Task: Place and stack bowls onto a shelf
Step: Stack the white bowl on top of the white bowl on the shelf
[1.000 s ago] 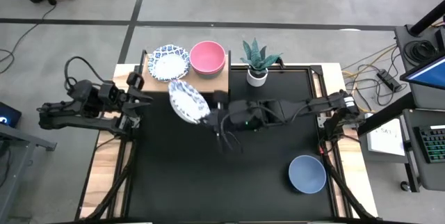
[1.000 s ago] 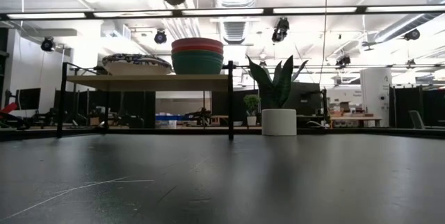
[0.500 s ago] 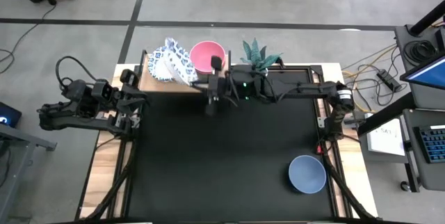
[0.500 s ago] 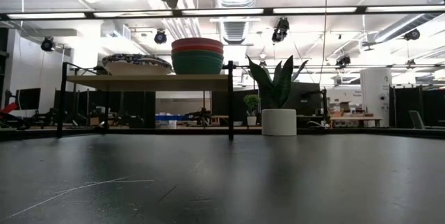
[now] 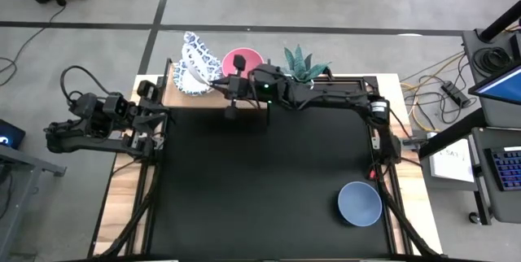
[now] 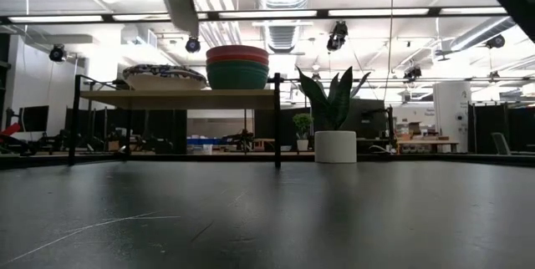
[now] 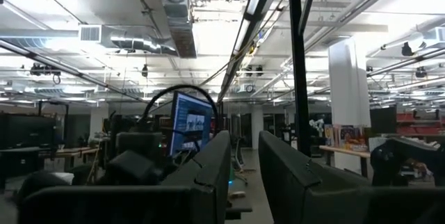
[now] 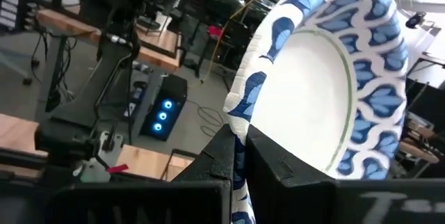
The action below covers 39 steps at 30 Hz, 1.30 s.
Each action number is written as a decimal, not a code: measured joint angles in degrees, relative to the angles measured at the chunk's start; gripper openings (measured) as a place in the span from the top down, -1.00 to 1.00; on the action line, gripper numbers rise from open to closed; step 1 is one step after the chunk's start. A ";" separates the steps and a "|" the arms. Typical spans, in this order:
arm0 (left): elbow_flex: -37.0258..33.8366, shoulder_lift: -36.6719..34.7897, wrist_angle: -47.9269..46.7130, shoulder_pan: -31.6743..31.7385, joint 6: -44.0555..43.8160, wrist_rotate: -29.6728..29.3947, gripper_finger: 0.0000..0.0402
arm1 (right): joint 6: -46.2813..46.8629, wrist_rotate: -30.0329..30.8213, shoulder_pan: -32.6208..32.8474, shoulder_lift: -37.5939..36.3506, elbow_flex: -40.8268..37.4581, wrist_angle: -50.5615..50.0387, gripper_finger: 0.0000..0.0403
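right gripper [image 5: 218,85]: clamped on the rim of a white bowl with blue pattern [image 5: 195,60]; wrist view shows the rim pinched between both fingers [image 8: 226,156].
change: a second ago this bowl hung over the black tabletop [image 5: 269,181] just in front of the shelf [image 5: 172,93]. Now the right arm has swung it back over the shelf's left half.
bowl attitude: strongly tilted, nearly on edge, not yet level. In the low view it shows as a pale slanted edge [image 6: 177,2] high above the shelf.
shelf contents: patterned bowls on the shelf [image 6: 164,77] sit on the left half; stack of plain bowls [image 6: 237,66] on the right half, red on top over green from the side, pink inside from above.
left gripper [image 7: 242,172]: parked at the table's left edge, fingers slightly apart, holding nothing.
still to place: grey-blue bowl [image 5: 360,203] alone near the table's front right corner.
bystander: potted plant [image 5: 302,72] just right of the shelf, clear of the arm.
meaning: transport looks done; next is likely levelling the bowl, lowering onto the patterned stack, then release.
risk: dropped at this tilt, it could slide off the stack.
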 joint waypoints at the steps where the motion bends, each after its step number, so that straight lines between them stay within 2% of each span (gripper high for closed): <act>1: 0.00 -0.10 -0.06 0.00 0.11 0.00 0.70 | -0.52 0.02 -0.14 1.07 1.11 -0.16 0.94; 15: -0.01 -1.54 -1.08 0.00 0.59 0.00 0.70 | -5.94 2.11 -0.41 11.46 13.76 -3.75 0.92; 27: -0.02 -2.14 -2.05 0.00 0.59 0.02 0.70 | -3.84 3.47 -0.89 12.01 14.23 -3.98 0.41; 35: -0.02 -2.12 -2.53 0.01 0.53 -0.09 0.70 | -2.43 3.89 -0.76 12.00 14.23 -4.31 0.33; 37: -0.02 -2.12 -4.62 0.01 0.34 -2.28 0.70 | -2.13 3.86 -0.41 11.52 14.23 -5.02 0.33; 39: -0.02 -1.95 -8.02 0.00 0.31 -7.22 0.70 | -1.78 3.58 0.20 10.62 14.21 -6.29 0.33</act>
